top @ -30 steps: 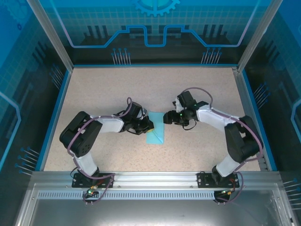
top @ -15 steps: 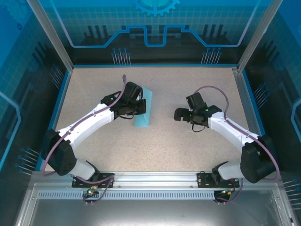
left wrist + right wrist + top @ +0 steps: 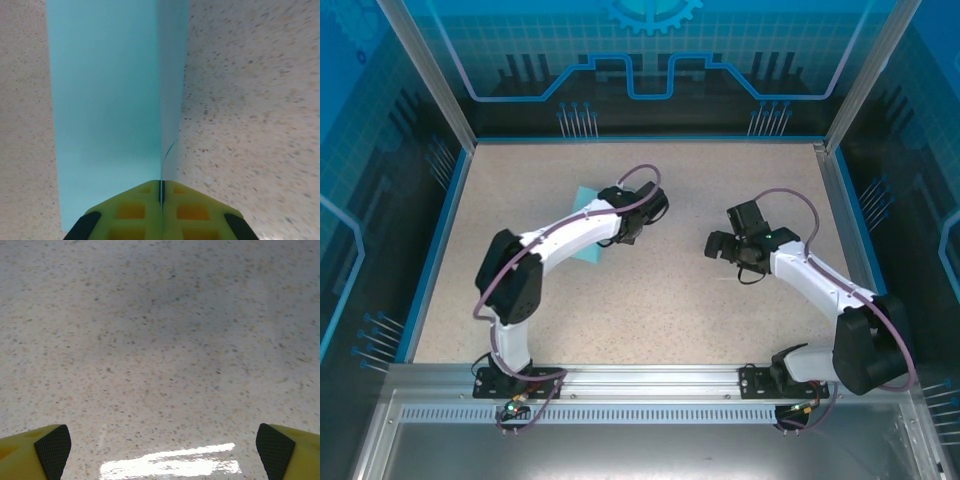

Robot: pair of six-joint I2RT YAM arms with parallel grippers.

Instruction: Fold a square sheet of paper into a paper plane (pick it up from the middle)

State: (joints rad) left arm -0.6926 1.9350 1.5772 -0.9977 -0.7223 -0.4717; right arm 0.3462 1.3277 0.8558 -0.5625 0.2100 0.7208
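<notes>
The left tool (image 3: 161, 184) is clenched on the sheet of paper (image 3: 105, 100). In the left wrist view its two yellow fingers (image 3: 131, 210) meet with no gap, and the edge of the sheet is nipped between them. The paper is light cyan and runs straight away from the fingers as a broad flat panel. A straight crease runs down it, with a narrower strip to the right of the crease. Speckled worktop (image 3: 670, 310) shows on both sides of the sheet. I cannot tell whether the paper rests on the worktop or hangs just above it.

From above, the sheet lies left of the middle of the worktop and nearer the far edge than the near edge. The left arm's white forearm crosses over it, so cyan shows on either side of the arm.

The right tool (image 3: 715, 245) is released, with its fingers spread wide at the two lower corners of the right wrist view and bare worktop between them. It sits right of the middle of the worktop, well apart from the paper, and touches nothing.
</notes>
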